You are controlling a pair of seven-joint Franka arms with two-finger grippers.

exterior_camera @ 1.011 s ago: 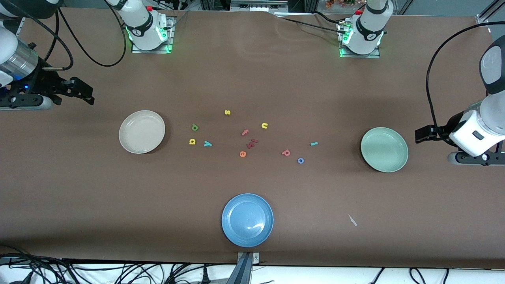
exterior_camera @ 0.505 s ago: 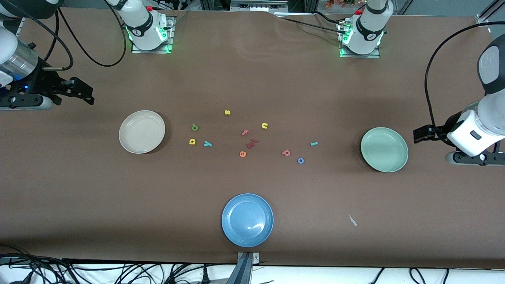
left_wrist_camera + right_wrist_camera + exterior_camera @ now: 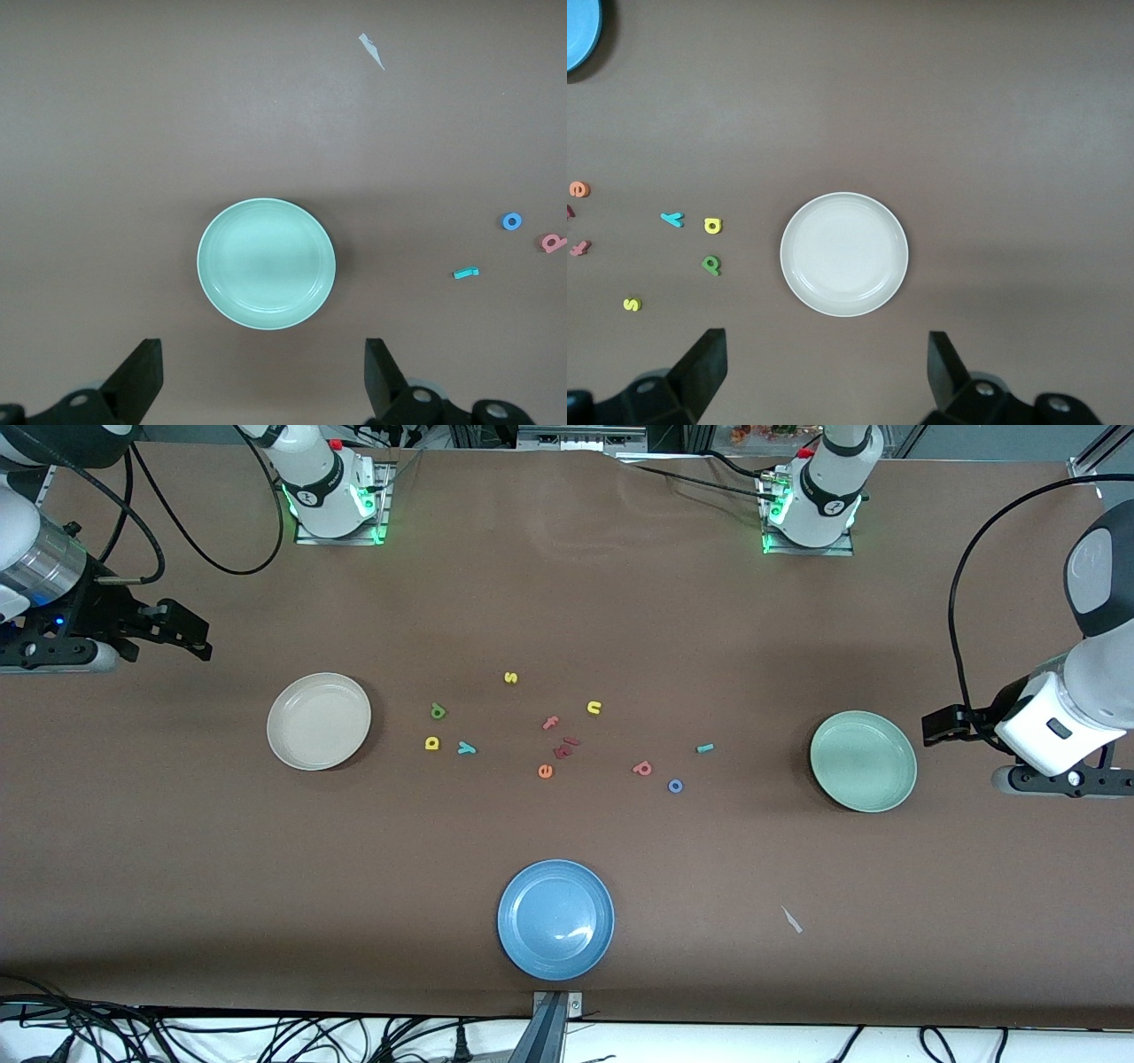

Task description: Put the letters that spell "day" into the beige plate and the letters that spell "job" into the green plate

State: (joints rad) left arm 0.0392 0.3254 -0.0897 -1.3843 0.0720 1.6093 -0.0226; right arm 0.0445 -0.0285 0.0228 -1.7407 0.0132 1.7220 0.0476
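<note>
While both arms hang at the two ends of the brown paper-covered counter, nothing is held.

Item 1: round shallow cream-beige plate, toward the right arm's end, nothing in it.
Item 2: round shallow pale mint-green plate, toward the left arm's end, nothing in it.
Item 3: round blue plate, nearest the front camera, mid-counter.
Item 4: "day" set, on the counter just beside the beige plate, toward the middle: small yellow d, small green a slightly farther from the camera, small teal y beside the d.
Item 5: "job" set, on the counter between the middle cluster and the green plate: small teal j, small blue ring o, small pinkish-red b. The o lies nearest the camera of the three.
Item 6: other letters, mid-counter: yellow s, yellow n, pink f, orange e, and dark red pieces too small to read.
Item 7: pale scrap of paper, near the camera edge.
Item 8: left gripper, over the counter beside the green plate, jaws released wide.
Item 9: right gripper, over the counter edge near the beige plate, jaws released wide.
</note>
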